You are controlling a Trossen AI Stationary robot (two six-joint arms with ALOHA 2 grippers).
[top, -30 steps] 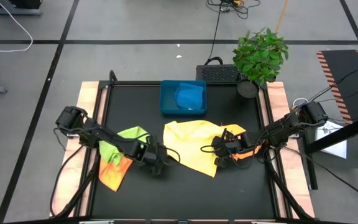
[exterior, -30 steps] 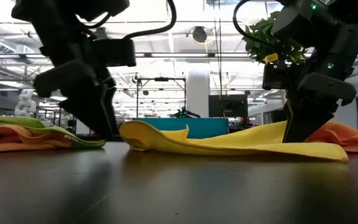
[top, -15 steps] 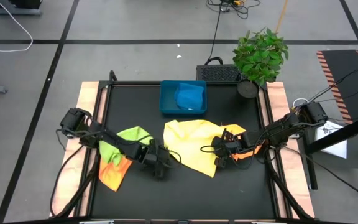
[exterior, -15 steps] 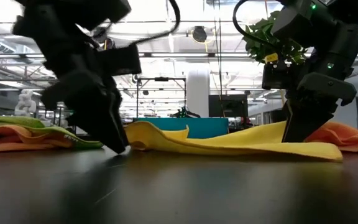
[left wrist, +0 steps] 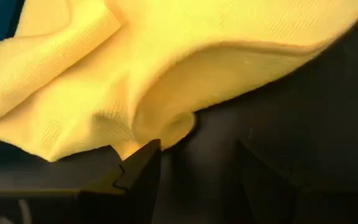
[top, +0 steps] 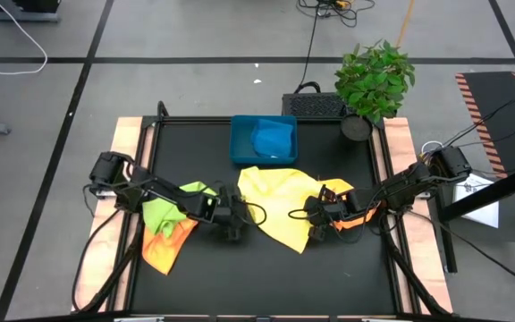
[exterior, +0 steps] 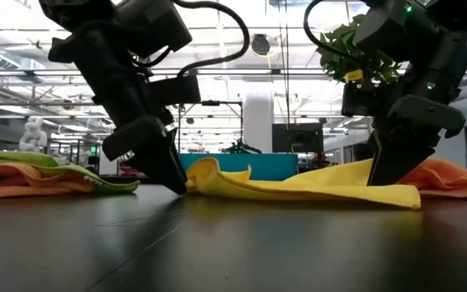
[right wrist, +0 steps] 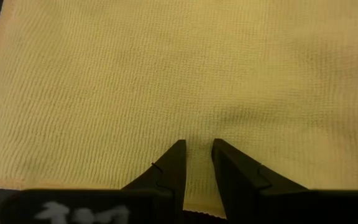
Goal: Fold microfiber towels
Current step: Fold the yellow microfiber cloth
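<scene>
Mid-table: yellow towel (top: 280, 204) spread flat, one edge rucked | left gripper (top: 232, 225) at that rucked edge, fingers (left wrist: 138, 171) wide apart, touching cloth | right gripper (top: 315, 226) pinching the opposite edge, fingers (right wrist: 173, 167) narrow | green towel (top: 170, 208) and orange towel (top: 164, 250) heaped left | tray (top: 263, 140) behind.

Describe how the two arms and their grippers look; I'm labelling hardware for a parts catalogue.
Both arms are dark, nearly black, built of chunky jointed segments with black cables looping along them. The left gripper and right gripper each end in two slim, dark, tapering fingers with stepped inner edges. A white marking shows on the right wrist's body, too blurred to read.
</scene>
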